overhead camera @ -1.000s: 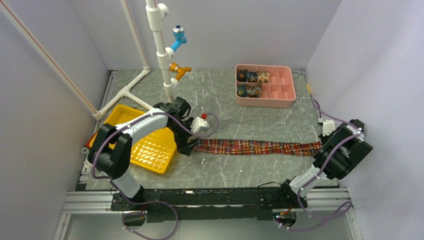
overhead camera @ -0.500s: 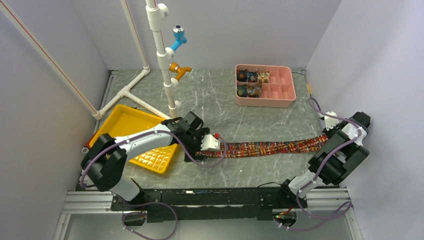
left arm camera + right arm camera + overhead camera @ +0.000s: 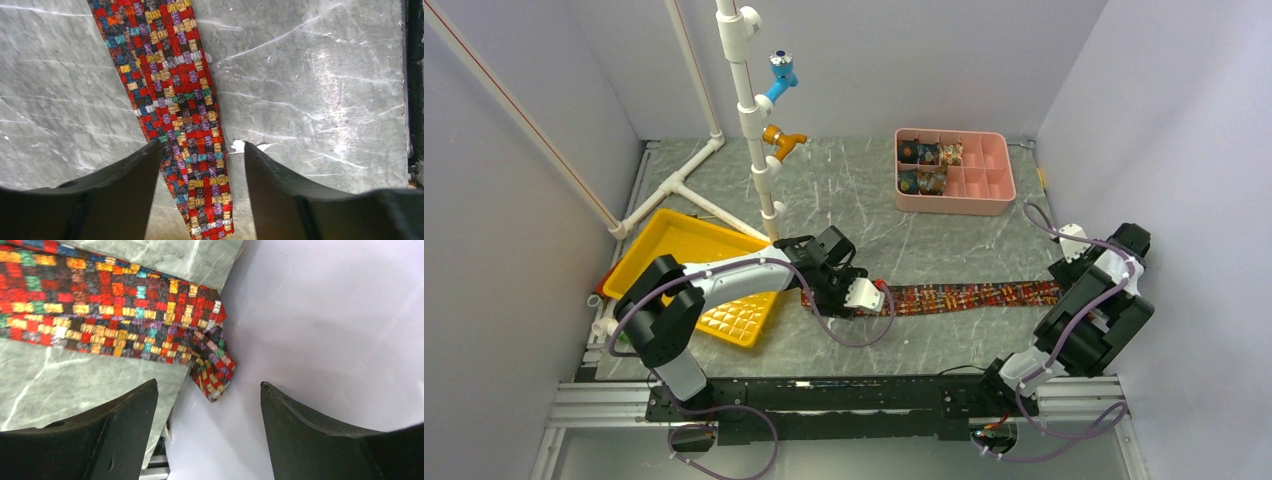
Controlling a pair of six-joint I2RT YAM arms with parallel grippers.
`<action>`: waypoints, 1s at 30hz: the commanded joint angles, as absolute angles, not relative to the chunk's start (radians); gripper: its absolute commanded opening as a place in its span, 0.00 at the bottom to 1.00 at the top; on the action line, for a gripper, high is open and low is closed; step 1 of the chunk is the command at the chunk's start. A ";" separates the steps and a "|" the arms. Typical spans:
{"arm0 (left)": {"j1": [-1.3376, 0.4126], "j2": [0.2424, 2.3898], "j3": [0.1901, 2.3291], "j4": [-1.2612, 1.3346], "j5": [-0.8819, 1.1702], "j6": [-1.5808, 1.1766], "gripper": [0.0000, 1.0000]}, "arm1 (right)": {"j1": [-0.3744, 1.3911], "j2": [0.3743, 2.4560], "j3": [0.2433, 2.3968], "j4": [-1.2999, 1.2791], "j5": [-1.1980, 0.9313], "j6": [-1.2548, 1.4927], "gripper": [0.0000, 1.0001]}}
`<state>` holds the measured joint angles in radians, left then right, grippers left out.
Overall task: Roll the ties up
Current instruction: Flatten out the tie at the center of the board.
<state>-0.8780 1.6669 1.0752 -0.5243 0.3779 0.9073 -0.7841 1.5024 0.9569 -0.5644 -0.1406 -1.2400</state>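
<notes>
One tie (image 3: 974,294), a flat strip woven in red, gold and dark squares, lies left to right across the grey table. My left gripper (image 3: 864,297) is low over its left part. In the left wrist view the tie (image 3: 192,110) runs between the open fingers of that gripper (image 3: 200,152), unclamped, with its narrow end near the bottom edge. My right gripper (image 3: 1064,272) is at the tie's right end, open and empty. The right wrist view has the tie's pointed wide end (image 3: 215,380) curled up against the wall, just ahead of the right gripper (image 3: 207,390). Several rolled ties (image 3: 929,155) sit in a pink box.
The pink divided box (image 3: 999,185) stands at the back right. A yellow tray (image 3: 674,240) lies under my left arm, and a white pipe stand (image 3: 754,120) rises behind it. The right wall (image 3: 325,315) is right beside the right gripper.
My right gripper has opened and let go of the tie's right end, which dropped back down. My left gripper has moved right along the tie and its fingers have narrowed.
</notes>
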 commanded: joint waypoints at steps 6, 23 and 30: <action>-0.878 1.742 1.026 -0.497 0.278 0.912 0.55 | -0.706 1.359 1.052 -0.897 -0.335 -1.174 0.76; -0.837 1.588 1.015 -0.404 0.270 0.810 0.00 | -0.454 1.220 0.879 -0.965 -0.520 -1.003 0.40; -0.782 1.581 0.970 -0.306 0.231 0.784 0.00 | -0.408 1.221 0.837 -0.921 -0.541 -0.970 0.38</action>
